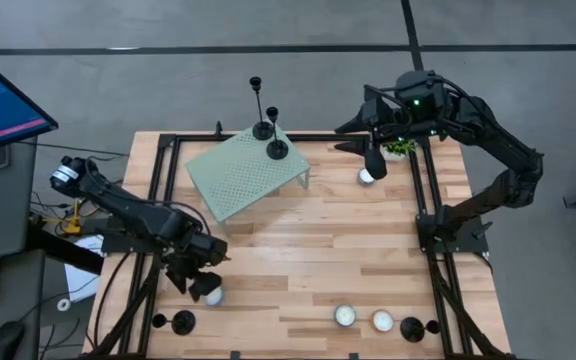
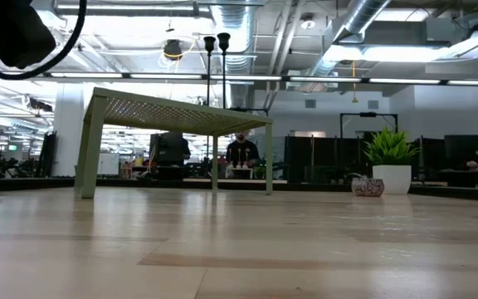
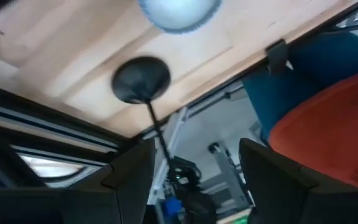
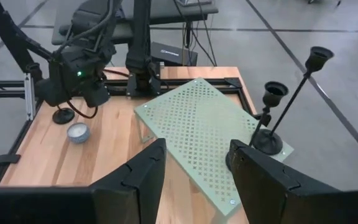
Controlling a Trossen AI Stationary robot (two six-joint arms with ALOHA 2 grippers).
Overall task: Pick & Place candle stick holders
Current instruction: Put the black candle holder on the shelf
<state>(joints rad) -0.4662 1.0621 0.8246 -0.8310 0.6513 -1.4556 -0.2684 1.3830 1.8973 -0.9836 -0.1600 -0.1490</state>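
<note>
Dark fingers [image 3: 132, 180] of the left claw [image 1: 196, 281] stand apart with nothing between them, hovering over the counter's [image 1: 318, 250] front-left corner. Just beyond them a black holder [image 3: 140, 79] stands on its disc base by the counter's edge, with a small bowl close beside the claw. That holder [image 1: 182, 322] sits alone near the front-left corner.

At the far right, the right claw [image 1: 373, 160] hangs above the counter, its fingers [image 4: 143, 174] also apart and holding nothing, with another small bowl just below it. A small potted plant [image 1: 399, 148] sits beside that arm.

On the pale green perforated stand [image 1: 243, 172], 2 holders are set at its far corner: a tall one [image 1: 259, 108] and a shorter one [image 1: 275, 135], close together and upright. Along the front edge lie 2 more small bowls and a further holder [image 1: 413, 328] near the front-right corner. People show in the room behind the counter.
</note>
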